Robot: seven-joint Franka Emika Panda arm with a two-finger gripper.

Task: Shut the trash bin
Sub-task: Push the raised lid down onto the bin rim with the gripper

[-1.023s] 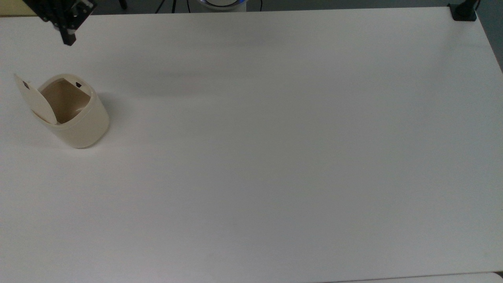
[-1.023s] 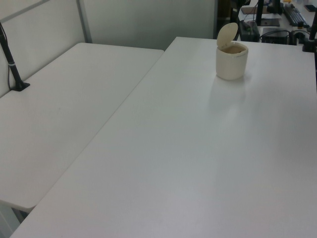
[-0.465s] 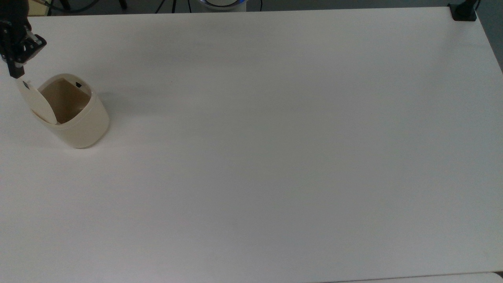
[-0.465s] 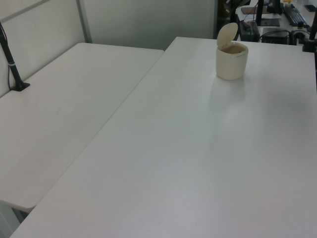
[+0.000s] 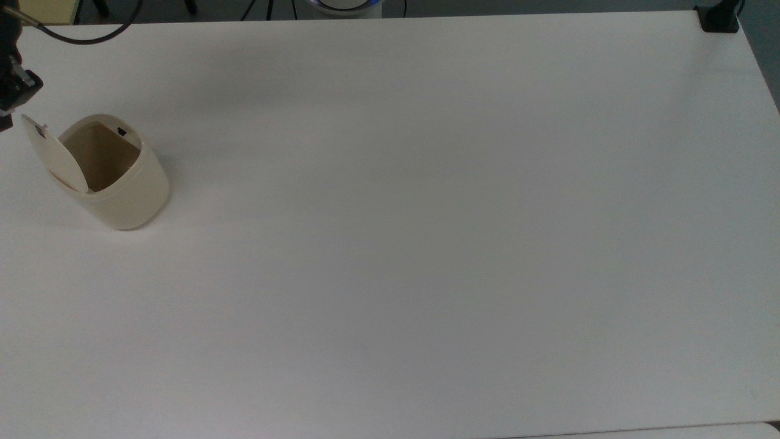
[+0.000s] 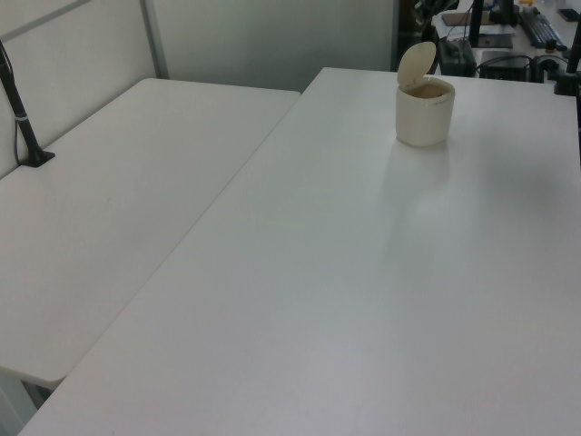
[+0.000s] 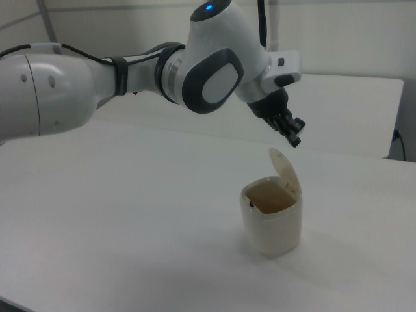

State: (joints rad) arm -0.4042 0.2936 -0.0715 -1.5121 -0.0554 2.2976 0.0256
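Note:
The cream-beige trash bin stands open near the top view's left edge, its tan inside showing. Its lid is hinged up and leans toward the top view's left, with a small black button near its top. My gripper is shut and empty at the top view's left border, just past the lid's upper edge. In the right view the gripper hangs a little above and behind the raised lid, apart from it. The left view shows the bin at the far end of the table.
The white table stretches wide to the top view's right of the bin. A black clamp sits at its far right corner. In the left view a second white table adjoins on the left. The white arm reaches in from the right view's left.
My gripper has travelled toward the top view's left and slightly down, from above the table's far edge to beside the lid's top. The bin and lid have not moved.

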